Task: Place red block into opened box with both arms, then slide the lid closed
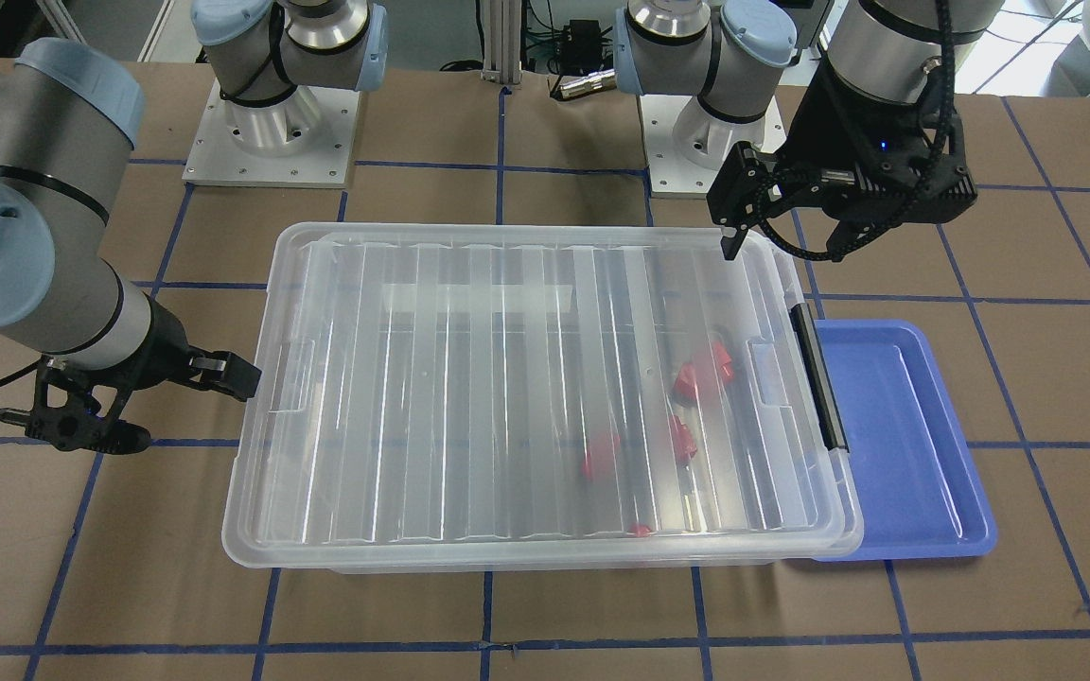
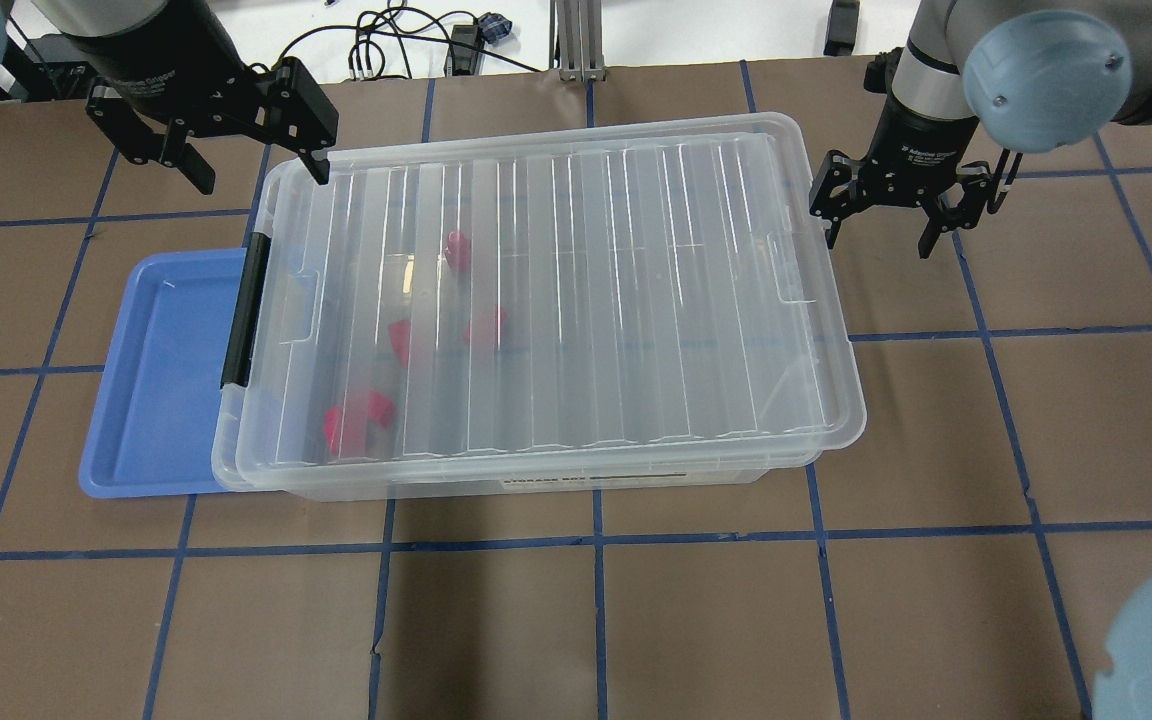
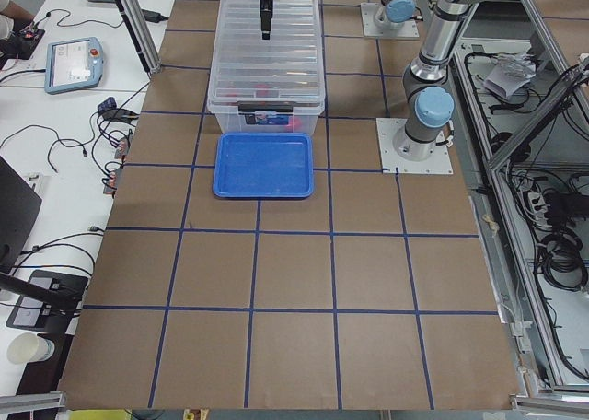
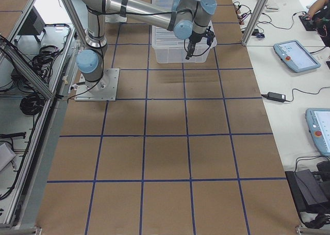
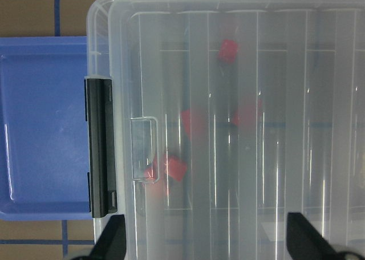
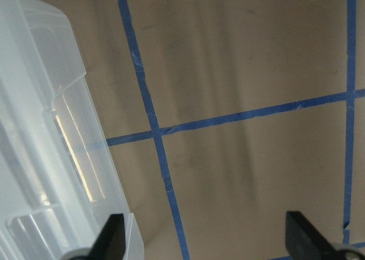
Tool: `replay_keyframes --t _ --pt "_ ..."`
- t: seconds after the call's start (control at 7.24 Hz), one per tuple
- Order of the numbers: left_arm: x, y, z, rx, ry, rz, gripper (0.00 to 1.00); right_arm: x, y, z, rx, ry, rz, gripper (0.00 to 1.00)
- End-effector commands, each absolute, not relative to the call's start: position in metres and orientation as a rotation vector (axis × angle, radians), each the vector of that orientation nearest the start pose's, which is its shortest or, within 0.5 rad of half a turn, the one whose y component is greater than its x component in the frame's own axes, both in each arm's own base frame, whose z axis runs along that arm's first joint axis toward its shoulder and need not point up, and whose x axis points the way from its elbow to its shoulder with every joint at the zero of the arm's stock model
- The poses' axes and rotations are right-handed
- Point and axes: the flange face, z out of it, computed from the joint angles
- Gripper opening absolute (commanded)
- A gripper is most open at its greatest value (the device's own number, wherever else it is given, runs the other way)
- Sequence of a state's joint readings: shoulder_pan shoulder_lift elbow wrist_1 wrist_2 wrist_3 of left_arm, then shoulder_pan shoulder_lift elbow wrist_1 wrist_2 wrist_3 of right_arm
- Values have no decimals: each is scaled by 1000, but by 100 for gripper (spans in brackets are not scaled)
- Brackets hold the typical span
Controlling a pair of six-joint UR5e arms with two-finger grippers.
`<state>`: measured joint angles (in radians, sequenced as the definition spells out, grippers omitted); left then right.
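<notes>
Red plastic blocks [image 2: 456, 248], small and bright, lie inside the large clear translucent plastic box [image 2: 436, 485], all in the half nearer its black bar [image 2: 241, 310]. At least four show, blurred through the cover. One is close to the long wall away from the robot, and a pair is close to the long wall on the robot's side.

The flat ribbed clear plastic lid [image 2: 636, 300] rests on the box's rim and covers nearly the whole opening. It sits slightly toward the end opposite the black bar, so a narrow strip of rim shows at the bar end.

The left gripper [image 2: 258, 168] hangs over the box at the bar end. Its jaws are spread wide with nothing between them. Both fingertips are well above the lid.

The right gripper [image 2: 878, 232] hangs just beside the short end opposite the bar, apart from the box. Its jaws are also spread wide and hold nothing.

A shallow blue plastic tray [image 2: 156, 380] lies up against the bar end of the box. Box and tray stand on a brown paper-covered table [image 2: 636, 620] marked with a blue tape grid.
</notes>
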<state>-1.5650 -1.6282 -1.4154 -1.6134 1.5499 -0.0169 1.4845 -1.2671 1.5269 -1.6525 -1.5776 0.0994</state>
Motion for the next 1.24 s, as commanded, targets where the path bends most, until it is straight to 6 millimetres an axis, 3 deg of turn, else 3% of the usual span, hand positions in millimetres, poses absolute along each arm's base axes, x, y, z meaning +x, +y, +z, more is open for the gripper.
replay_keyframes --t 0.0,0.28,0.41,0.55,0.83,1.11 --pt "-132 -520 531 -35 3162 -87 100 83 -599 372 278 3136 216 100" --pt "-133 -521 531 -33 3162 -87 100 82 -590 430 270 3152 90 100" --pt "-132 -520 531 -35 3162 -87 100 91 -566 459 271 3154 77 100" --pt "-133 -520 532 -33 3162 -90 100 102 -551 469 244 3151 84 100" --pt "-134 -519 532 -31 3161 -87 100 133 -539 473 162 3153 83 100" --pt "-135 -516 530 -24 3158 -77 100 129 -517 488 171 3166 131 100"
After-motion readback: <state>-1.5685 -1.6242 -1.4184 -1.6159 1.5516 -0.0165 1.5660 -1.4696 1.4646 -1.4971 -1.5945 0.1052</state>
